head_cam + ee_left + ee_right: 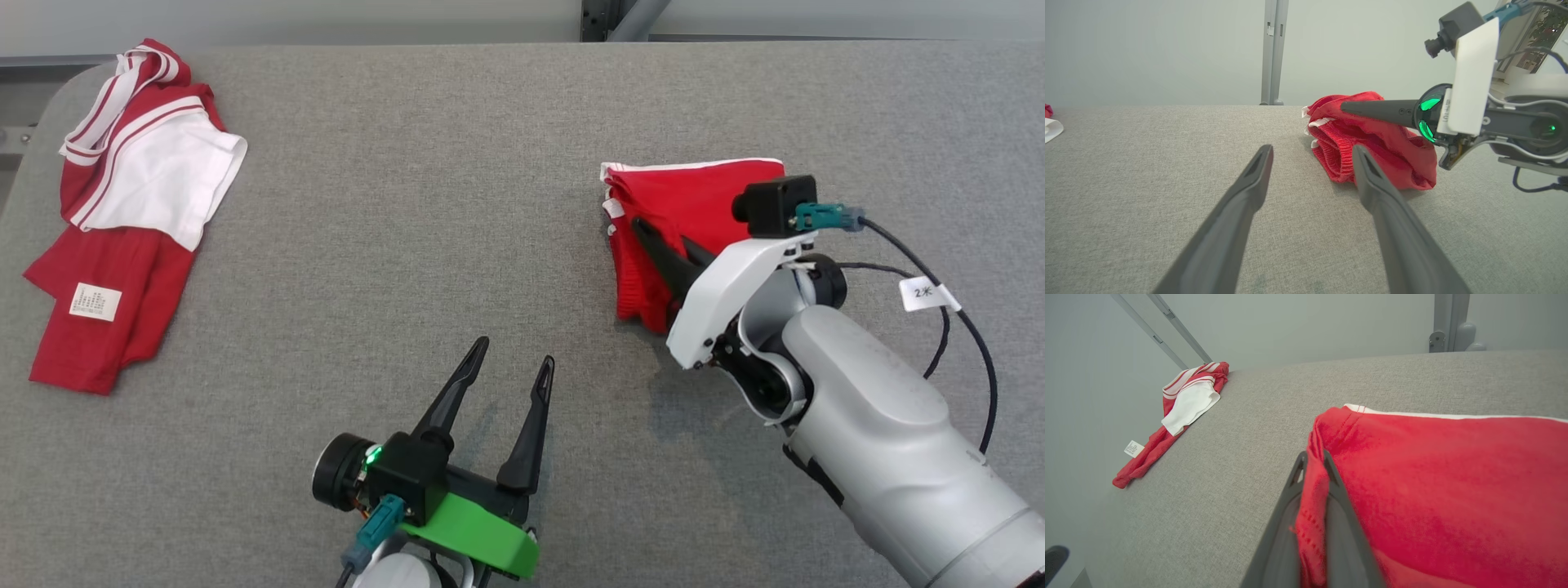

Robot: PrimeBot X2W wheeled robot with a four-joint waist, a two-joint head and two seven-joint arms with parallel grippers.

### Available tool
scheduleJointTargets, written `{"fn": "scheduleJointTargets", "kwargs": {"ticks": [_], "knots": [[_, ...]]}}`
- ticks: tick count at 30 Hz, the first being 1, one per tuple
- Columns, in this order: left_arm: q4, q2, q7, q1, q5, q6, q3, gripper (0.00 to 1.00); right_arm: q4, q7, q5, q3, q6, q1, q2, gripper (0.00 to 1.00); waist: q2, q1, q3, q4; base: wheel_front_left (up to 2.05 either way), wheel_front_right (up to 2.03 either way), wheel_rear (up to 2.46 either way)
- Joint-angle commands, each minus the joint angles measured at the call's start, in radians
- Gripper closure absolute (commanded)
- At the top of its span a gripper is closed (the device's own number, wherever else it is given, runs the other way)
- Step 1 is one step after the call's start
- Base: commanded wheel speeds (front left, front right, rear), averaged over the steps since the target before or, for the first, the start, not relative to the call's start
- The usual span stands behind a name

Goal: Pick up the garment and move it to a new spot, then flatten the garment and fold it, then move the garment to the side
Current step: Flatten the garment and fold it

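Cable tag (927, 292): white flag on the right arm's black cable; it reads "2" and then a star-like mark I cannot make out.
Care label (95, 301): white patch on the red-and-white garment (139, 212) at the table's far left. Its print is too small to read.
Folded red garment (694, 196): white-edged bundle on the right half of the grey fabric table (424, 204), well apart from the other garment. Its near edge is hidden behind the right wrist.
Right gripper (1314, 457): fingers pinched narrow on a fold at the folded red garment's edge — cloth sits between the tips.
Left gripper (514, 353): fingers spread wide, holding nothing — low at the table's near middle, just beside the bundle in its wrist view.
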Motion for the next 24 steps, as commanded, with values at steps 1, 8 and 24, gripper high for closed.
{"fn": "scheduleJointTargets", "kwargs": {"ticks": [1, 8, 24], "knots": [[0.000, 0.002, 0.000, -0.015, 0.004, 0.002, 0.001, 0.00, 0.005, 0.002, -0.006, 0.005, 0.000, 0.016, 0.003, 1.00, 0.0000, 0.0000, 0.000, -0.001, 0.00, 0.00, 0.00], [0.010, 0.002, 0.000, -0.010, -0.004, 0.004, 0.006, 0.00, 0.008, 0.003, 0.023, 0.034, 0.000, 0.082, 0.042, 0.00, 0.0000, 0.0000, -0.008, -0.011, 0.00, 0.00, 0.00], [0.007, 0.002, 0.000, 0.075, 0.003, 0.036, 0.062, 0.00, -0.183, -0.253, -0.011, 0.076, 0.000, 0.400, -0.002, 0.00, 0.0000, 0.0000, -0.115, -0.096, 0.00, 0.00, 0.00]]}}
